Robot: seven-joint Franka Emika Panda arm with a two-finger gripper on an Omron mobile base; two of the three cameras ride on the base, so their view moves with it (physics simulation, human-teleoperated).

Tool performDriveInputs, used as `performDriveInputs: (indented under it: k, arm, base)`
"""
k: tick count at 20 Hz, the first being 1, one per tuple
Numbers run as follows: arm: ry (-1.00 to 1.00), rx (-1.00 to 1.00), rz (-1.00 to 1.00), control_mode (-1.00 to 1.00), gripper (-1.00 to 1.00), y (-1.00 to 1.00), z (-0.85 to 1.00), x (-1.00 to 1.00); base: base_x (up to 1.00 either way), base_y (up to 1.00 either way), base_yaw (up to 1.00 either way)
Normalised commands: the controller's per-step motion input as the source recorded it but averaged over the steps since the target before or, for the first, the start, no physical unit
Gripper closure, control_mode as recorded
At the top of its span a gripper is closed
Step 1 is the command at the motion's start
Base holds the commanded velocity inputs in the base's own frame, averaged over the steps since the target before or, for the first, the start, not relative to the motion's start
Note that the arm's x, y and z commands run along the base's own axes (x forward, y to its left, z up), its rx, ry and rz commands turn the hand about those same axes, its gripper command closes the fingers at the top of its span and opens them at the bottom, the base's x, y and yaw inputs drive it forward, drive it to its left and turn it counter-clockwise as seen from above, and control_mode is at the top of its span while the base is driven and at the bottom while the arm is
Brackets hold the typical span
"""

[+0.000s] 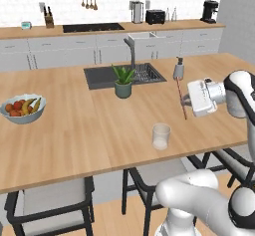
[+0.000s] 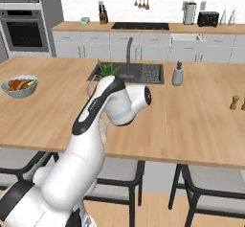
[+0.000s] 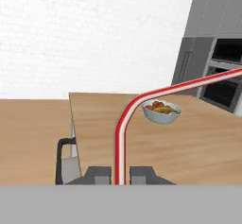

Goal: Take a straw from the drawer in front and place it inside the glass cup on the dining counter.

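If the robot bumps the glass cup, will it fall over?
Maybe not easily: the glass cup looks short and straight-sided, standing upright on the counter. It looks light, so a bump from the straw might slide it.

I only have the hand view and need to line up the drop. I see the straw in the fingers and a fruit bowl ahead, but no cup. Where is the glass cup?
Observer: In the left base view, the glass cup stands upright on the dining counter, near its front edge.
Operator: Where is the straw relative to it?
Observer: The straw hangs roughly upright from the gripper, right of the cup in that view and farther back, apart from it.
Operator: Anything nearby?
Observer: A grey soap dispenser stands behind the straw, beside the sink.
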Motion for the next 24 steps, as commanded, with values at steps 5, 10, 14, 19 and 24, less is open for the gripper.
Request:
performDriveInputs:
  k: [5,10,14,19,24]
  arm:
    - [0.0,0.11,0.21,-1.0,1.0,0.2,-0.16,0.0]
    - [0.0,0.06,0.09,-1.0,1.0,0.15,-0.07,0.0]
    - [0.0,0.03,0.0,-1.0,1.0,0.09,0.0,0.0]
    - [0.01,0.01,0.0,-1.0,1.0,0.18,-0.03,0.0]
    - [0.01,0.0,0.0,-1.0,1.0,0.12,-0.1,-0.04]
  base:
    - [0.0,0.0,0.0]
    - [0.0,0.0,0.0]
    - [0.0,0.0,0.0]
    - [0.0,0.0,0.0]
    - [0.0,0.0,0.0]
